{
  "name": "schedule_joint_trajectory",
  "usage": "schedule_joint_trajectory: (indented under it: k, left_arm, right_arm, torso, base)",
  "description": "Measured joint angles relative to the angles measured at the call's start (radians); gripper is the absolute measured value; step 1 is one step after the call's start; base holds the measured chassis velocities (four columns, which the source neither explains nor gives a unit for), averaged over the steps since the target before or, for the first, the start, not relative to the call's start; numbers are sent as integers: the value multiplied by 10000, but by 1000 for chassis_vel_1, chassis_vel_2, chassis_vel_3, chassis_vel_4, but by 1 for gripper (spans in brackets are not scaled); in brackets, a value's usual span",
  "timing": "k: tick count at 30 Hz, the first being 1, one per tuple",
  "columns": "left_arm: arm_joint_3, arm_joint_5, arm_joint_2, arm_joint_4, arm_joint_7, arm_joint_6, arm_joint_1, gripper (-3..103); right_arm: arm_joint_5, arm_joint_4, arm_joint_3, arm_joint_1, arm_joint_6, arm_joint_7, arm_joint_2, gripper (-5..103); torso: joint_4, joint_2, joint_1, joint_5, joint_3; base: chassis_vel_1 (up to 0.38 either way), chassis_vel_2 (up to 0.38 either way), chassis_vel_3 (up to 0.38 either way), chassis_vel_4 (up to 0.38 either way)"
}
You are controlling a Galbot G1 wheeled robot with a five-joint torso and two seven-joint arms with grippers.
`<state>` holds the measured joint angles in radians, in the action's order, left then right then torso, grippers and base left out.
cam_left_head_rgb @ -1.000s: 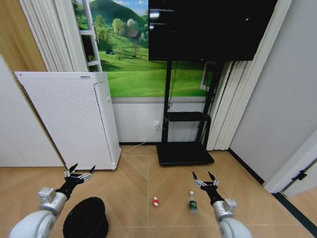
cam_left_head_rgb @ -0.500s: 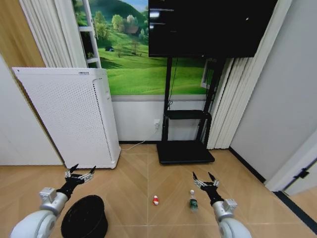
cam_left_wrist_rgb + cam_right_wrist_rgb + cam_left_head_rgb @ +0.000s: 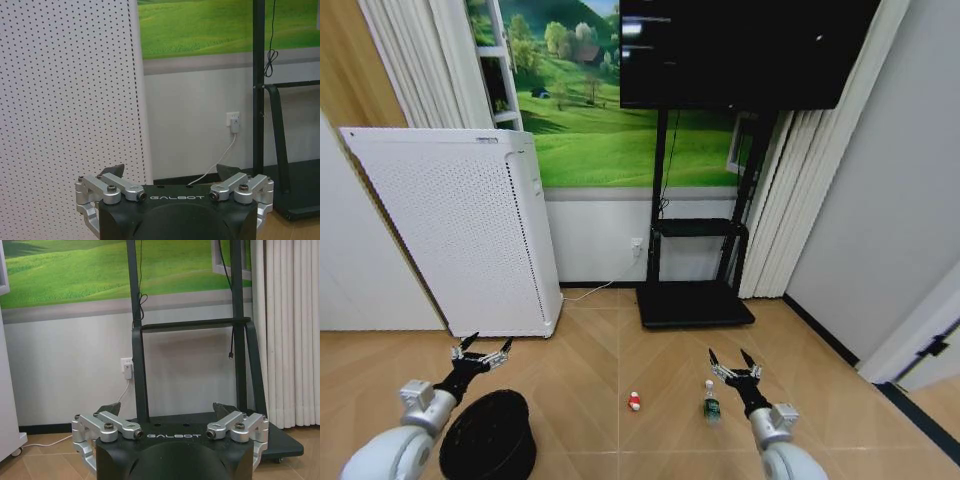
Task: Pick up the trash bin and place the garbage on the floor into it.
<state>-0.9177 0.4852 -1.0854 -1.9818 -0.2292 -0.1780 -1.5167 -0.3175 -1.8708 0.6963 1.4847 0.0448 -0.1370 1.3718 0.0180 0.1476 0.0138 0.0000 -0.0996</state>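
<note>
The black round trash bin [image 3: 486,437] stands on the wood floor at the lower left of the head view. My left gripper [image 3: 481,349] hovers just beyond and above its rim, open and empty; its open fingertips [image 3: 113,169] show in the left wrist view. The garbage lies ahead: a small red-and-white piece [image 3: 634,402] at centre and a clear bottle [image 3: 711,402] with a green label and white cap. My right gripper [image 3: 735,363] is open, just right of and past the bottle; its fingers [image 3: 223,408] are spread in the right wrist view.
A tall white perforated appliance [image 3: 460,230] stands against the wall behind the bin. A black TV stand [image 3: 695,305] with a flat base sits at centre, with curtains [image 3: 790,190] to its right. A white cable [image 3: 590,293] runs from a wall socket.
The whole head view has shifted a little, so the camera moved. Both grippers keep their pose and stay open.
</note>
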Motion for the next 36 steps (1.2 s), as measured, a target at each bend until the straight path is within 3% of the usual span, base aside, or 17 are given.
schedule_joint_trajectory:
  k: [6, 9, 10, 12, 13, 15, 16, 17, 18, 20, 21, 23, 28, 31, 36]
  left_arm:
    - [26, -5, -15, 38, 0, 5, 4, 100]
    - [163, 62, -195, 80, 920, -34, -6, 100]
    - [163, 62, -195, 80, 920, -34, -6, 100]
    - [279, 530, -590, -8, 2360, -477, -167, 100]
    - [279, 530, -590, -8, 2360, -477, -167, 100]
    - [232, 965, -1287, -117, 4286, -1308, -501, 100]
    - [232, 965, -1287, -117, 4286, -1308, -501, 100]
    - [137, 1189, -1611, -148, 5270, -1963, -662, 100]
    - [137, 1189, -1611, -148, 5270, -1963, -662, 100]
    - [-181, 2014, -2193, -316, 6852, -3762, -894, 100]
    - [-181, 2014, -2193, -316, 6852, -3762, -894, 100]
    - [-348, 3374, -2504, -453, 8466, -4909, -910, 100]
    - [-381, 3927, -2463, -243, 9154, -5439, -737, 100]
    - [-349, 3972, -2315, 58, 9152, -5559, -603, 103]
    - [-207, 3883, -2181, 648, 8795, -5516, -335, 89]
  right_arm:
    - [10, 0, 4, 6, 0, 5, 1, 100]
    - [46, 52, 3, 7, 0, 8, 8, 100]
    - [46, 52, 3, 7, 0, 8, 8, 100]
    - [51, 119, 2, 3, 5, 10, 18, 100]
    - [51, 119, 2, 3, 5, 10, 18, 100]
    - [52, 216, 2, -4, 23, 18, 23, 100]
    - [52, 216, 2, -4, 23, 18, 23, 100]
    - [51, 250, 3, -4, 27, 24, 23, 100]
    - [51, 250, 3, -4, 27, 24, 23, 100]
    - [64, 337, -27, -12, 43, 74, 25, 100]
    - [64, 337, -27, -12, 43, 74, 25, 100]
    - [184, 445, -121, -15, 60, 151, 51, 100]
    - [283, 533, -190, -41, 67, 190, 136, 100]
    - [297, 560, -196, -52, 77, 206, 152, 100]
    - [263, 566, -128, -16, 96, 248, 106, 100]
  torso:
    - [0, -218, -36, 0, 182]
    - [1, -372, -67, 0, 304]
    - [1, -372, -67, 0, 304]
    - [1, -432, -94, 1, 336]
    - [1, -432, -94, 1, 336]
    - [-1, -455, -109, 0, 343]
    - [-1, -455, -109, 0, 343]
    - [-3, -455, -111, 1, 343]
    - [-3, -455, -111, 1, 343]
    - [-4, -451, -111, 0, 335]
    - [-4, -451, -111, 0, 335]
    - [-2, -434, -111, 1, 325]
    - [-1, -414, -105, 1, 309]
    - [-1, -403, -101, 1, 302]
    - [0, -389, -95, 0, 291]
  base:
    - [0, 0, 0, 0]
    - [0, 0, 0, 0]
    - [0, 0, 0, 0]
    - [0, 0, 0, 0]
    - [0, 0, 0, 0]
    - [0, 0, 0, 0]
    - [0, 0, 0, 0]
    - [0, 0, 0, 0]
    - [0, 0, 0, 0]
    - [0, 0, 0, 0]
    - [0, 0, 0, 0]
    - [0, 0, 0, 0]
    - [0, 0, 0, 0]
    - [0, 0, 0, 0]
    - [0, 0, 0, 0]
